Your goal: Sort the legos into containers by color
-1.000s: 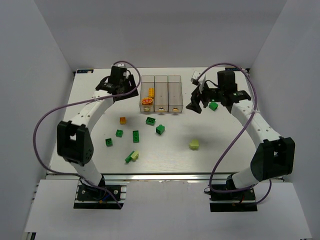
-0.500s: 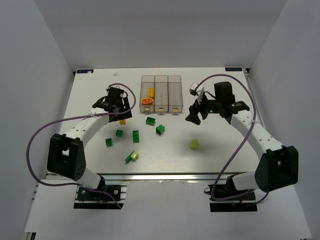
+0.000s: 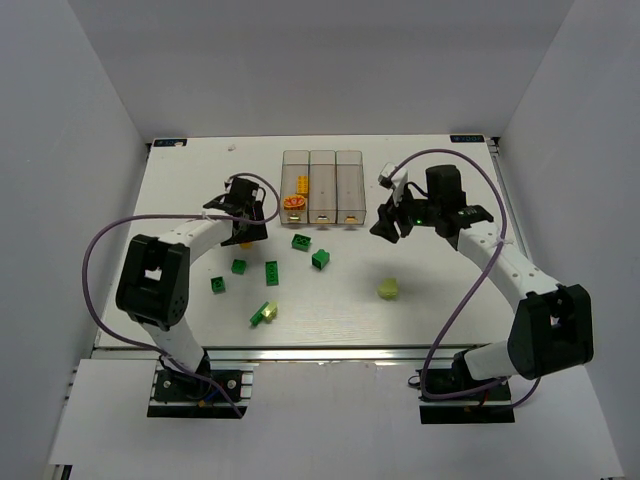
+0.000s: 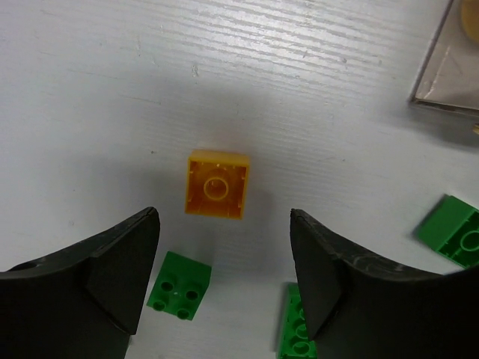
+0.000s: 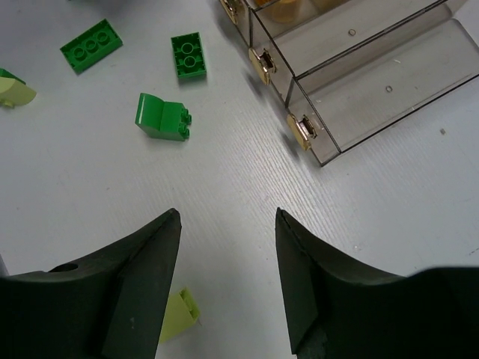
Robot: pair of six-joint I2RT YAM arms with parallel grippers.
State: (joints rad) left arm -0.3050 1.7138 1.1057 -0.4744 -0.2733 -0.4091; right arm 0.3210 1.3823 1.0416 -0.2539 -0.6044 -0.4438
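Observation:
My left gripper [image 3: 243, 228] hangs open just above an orange lego [image 4: 217, 185] that lies hollow side up on the table. In the left wrist view the gripper [image 4: 224, 218] stands just short of the brick, its jaws wider than it. Green legos [image 4: 179, 286] lie beside it. My right gripper [image 3: 387, 224] is open and empty over bare table right of the clear containers [image 3: 322, 187]. In its wrist view the gripper [image 5: 227, 217] has a pale yellow-green lego [image 5: 179, 314] behind its left finger. Orange legos [image 3: 296, 198] lie in the left bin.
Green legos [image 3: 301, 241] [image 3: 321, 259] [image 3: 272, 272] lie in the table's middle. A pale yellow-green lego [image 3: 388, 289] lies right of centre; another [image 3: 265, 313] lies near the front edge with a green one. White walls close in the table.
My left gripper has moved from beside the bins toward me and down over the orange lego. My right gripper has shifted slightly nearer.

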